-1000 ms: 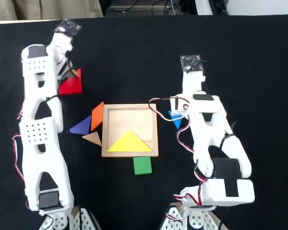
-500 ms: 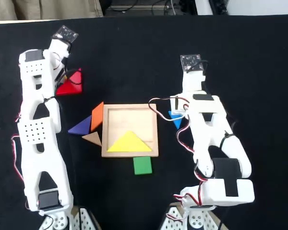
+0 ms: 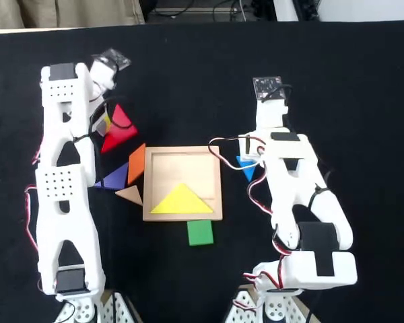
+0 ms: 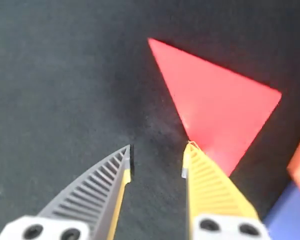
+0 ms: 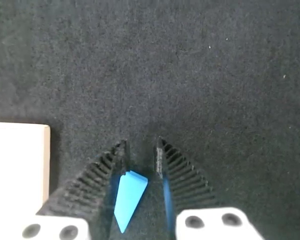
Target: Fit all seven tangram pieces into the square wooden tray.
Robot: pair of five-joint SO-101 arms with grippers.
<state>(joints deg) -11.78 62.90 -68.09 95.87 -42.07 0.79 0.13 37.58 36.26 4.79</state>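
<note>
1 of 7 seated: yellow triangle (image 3: pixel 180 200) in tray (image 3: pixel 182 168). 6 lie outside. Left gripper (image 4: pixel 159 150) narrowly parted, empty, one tip touching red triangle (image 4: pixel 215 110). Right gripper (image 5: pixel 141 145) empty, over blue triangle (image 5: pixel 127 195) beside tray.

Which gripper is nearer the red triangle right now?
Left. The left gripper sits right at the red triangle, one of its jaws at its edge; the right gripper is across the wooden tray, over the blue piece.

Robotics lab, 2 robot arms (image 3: pixel 59 188), black-cloth table (image 3: pixel 363 81), cables (image 3: pixel 202 9) at back
</note>
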